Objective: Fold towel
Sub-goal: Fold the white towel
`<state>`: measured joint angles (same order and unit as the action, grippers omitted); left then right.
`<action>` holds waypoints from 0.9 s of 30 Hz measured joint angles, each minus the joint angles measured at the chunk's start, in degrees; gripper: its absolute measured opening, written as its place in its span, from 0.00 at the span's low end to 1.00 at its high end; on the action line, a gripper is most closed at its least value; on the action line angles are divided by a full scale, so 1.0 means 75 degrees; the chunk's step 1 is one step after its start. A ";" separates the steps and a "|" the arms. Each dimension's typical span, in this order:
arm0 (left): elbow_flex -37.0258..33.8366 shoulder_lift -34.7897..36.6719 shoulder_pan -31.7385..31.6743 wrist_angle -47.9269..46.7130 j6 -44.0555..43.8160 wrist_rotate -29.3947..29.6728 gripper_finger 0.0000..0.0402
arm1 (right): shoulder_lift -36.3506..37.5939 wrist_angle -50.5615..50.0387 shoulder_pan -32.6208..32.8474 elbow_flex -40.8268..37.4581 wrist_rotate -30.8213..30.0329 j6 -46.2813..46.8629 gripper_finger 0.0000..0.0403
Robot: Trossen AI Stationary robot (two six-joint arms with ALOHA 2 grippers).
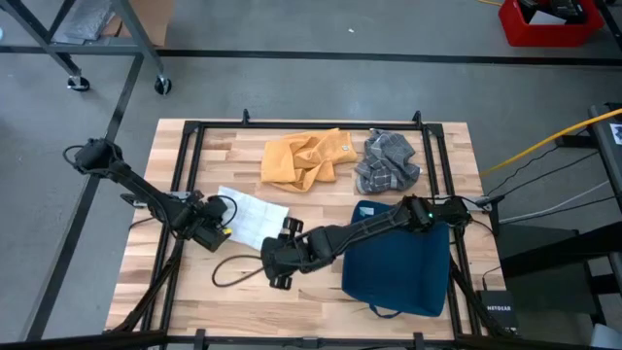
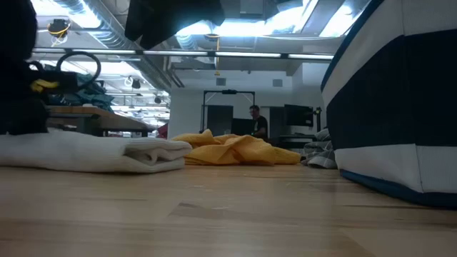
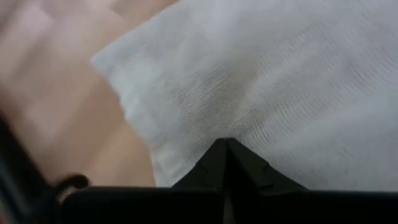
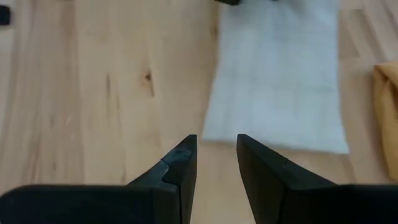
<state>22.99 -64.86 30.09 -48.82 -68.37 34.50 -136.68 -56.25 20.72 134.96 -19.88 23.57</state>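
A white towel, folded flat, lies on the wooden table left of centre; it also shows in the low view and the right wrist view. My left gripper is shut, its fingertips over the towel's left end. My right gripper hangs open above bare wood just near of the towel, with nothing between its fingers. My left gripper points its shut fingers slanting down at the towel's top surface near the left end. The fingertips hide the spot, so I cannot tell whether they touch the cloth. The towel lies flat on the table.
A crumpled yellow towel and a grey towel lie at the far side. A dark blue bag fills the near right. A black cable loop lies near of the white towel. A dark frame borders the table.
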 joint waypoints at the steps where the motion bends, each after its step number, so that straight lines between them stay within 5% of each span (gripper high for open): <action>1: -0.0061 -0.0018 -0.0124 -0.0006 0.0044 0.0212 0.01 | 0.0000 0.0002 0.0054 0.0000 0.0003 0.0000 0.29; 9: -0.0362 -0.0029 -0.1325 -0.0007 0.1257 0.2569 0.01 | 0.0000 0.0006 0.0407 0.0000 -0.0002 0.0015 0.29; 15: -0.0187 0.0201 -0.1977 -0.0052 0.1750 0.2767 0.01 | 0.0000 0.0006 0.0494 0.0000 -0.0044 0.0061 0.29; 20: 0.0532 0.0715 -0.1951 0.0227 0.2098 0.1443 0.01 | 0.0075 -0.0048 0.0494 -0.0003 -0.0015 0.0078 0.29; 24: 0.0696 0.0936 -0.1747 0.1636 0.2909 -0.0509 0.01 | 0.0228 -0.0134 0.0492 0.0000 -0.0132 0.0078 0.29; 27: 0.0596 0.0837 -0.1525 0.2571 0.2977 -0.1260 0.01 | 0.0319 -0.0168 0.0489 0.0006 -0.0257 0.0042 0.29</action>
<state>27.45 -58.58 18.65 -29.54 -46.04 25.05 -134.29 -57.51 24.38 135.00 -21.80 23.89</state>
